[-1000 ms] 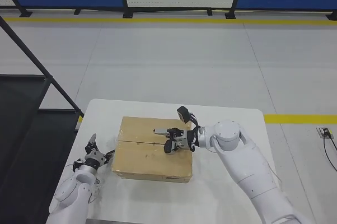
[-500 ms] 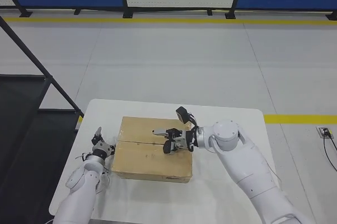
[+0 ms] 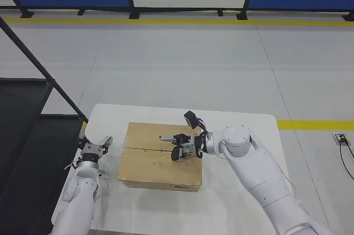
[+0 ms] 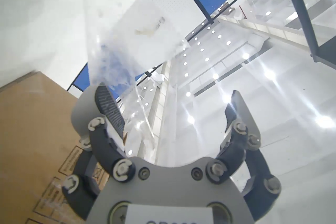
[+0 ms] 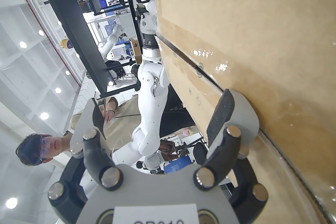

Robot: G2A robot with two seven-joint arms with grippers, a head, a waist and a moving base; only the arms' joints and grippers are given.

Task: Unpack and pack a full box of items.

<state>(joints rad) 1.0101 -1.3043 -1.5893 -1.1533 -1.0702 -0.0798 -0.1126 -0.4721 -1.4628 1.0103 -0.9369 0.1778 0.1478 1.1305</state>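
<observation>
**Now: closed box, both end effectors spread**

The cardboard box sits on the white bench with its two top flaps down. They meet along a seam that runs across the lid, and the shut flaps hide whatever is inside.

The right end effector is over the lid, with the box directly below and beside it. In the right wrist view the right end effector has its fingers wide apart and grips nothing. One finger has its back to the cardboard just beside the seam, its ribbed pad facing away from the lid, and the other finger stands off the lid in open air.

The left end effector is off the box at the end of the seam, above the bench, and points upward. The box wall is just beside it. In the left wrist view the left end effector also has its fingers spread, with nothing clamped between them. A strip of clear film touches the finger nearer the box and stretches away from the fingertip. I cannot tell whether it is stuck to the pad.
</observation>
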